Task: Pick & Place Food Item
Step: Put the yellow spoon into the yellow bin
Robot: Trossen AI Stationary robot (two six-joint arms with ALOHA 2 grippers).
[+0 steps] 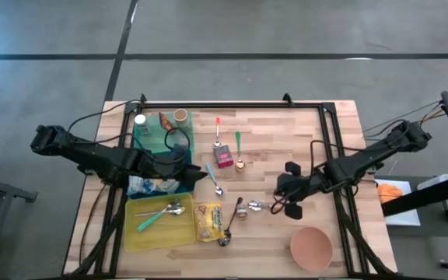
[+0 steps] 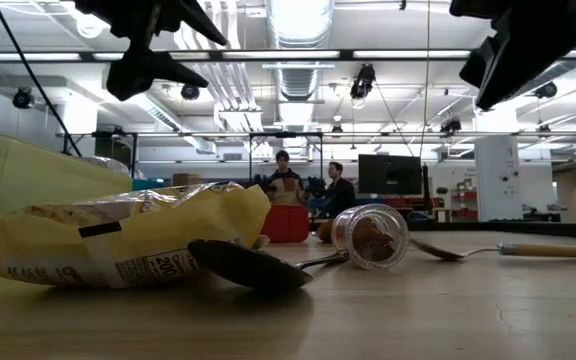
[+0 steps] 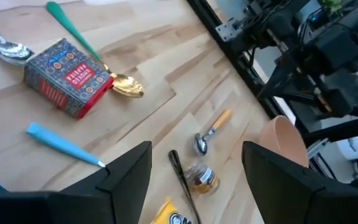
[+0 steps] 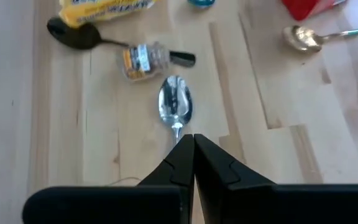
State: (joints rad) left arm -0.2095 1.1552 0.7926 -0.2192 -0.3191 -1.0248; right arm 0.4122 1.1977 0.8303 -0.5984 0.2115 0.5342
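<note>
A yellow snack bag (image 1: 208,220) lies flat near the table's front, beside a yellow tray. A small jar (image 1: 241,210) lies on its side next to it, and a red box (image 1: 224,158) lies mid-table. My left gripper (image 3: 197,146) hangs open above the table left of centre, with nothing between its fingers. The jar (image 3: 202,178) shows beyond them. My right gripper (image 4: 193,140) is shut and empty. It hovers right of centre, above the handle of a silver spoon (image 4: 176,106). In the low view both grippers hang well above the bag (image 2: 118,240) and jar (image 2: 370,237).
A green bin (image 1: 155,136) stands at the far left. The yellow tray (image 1: 134,233) holds cutlery at the near left. A pink bowl (image 1: 311,247) sits at the near right. Loose spoons lie mid-table: black (image 1: 228,229), blue-handled (image 1: 213,179), gold (image 1: 239,159). People (image 2: 308,190) sit in the room beyond.
</note>
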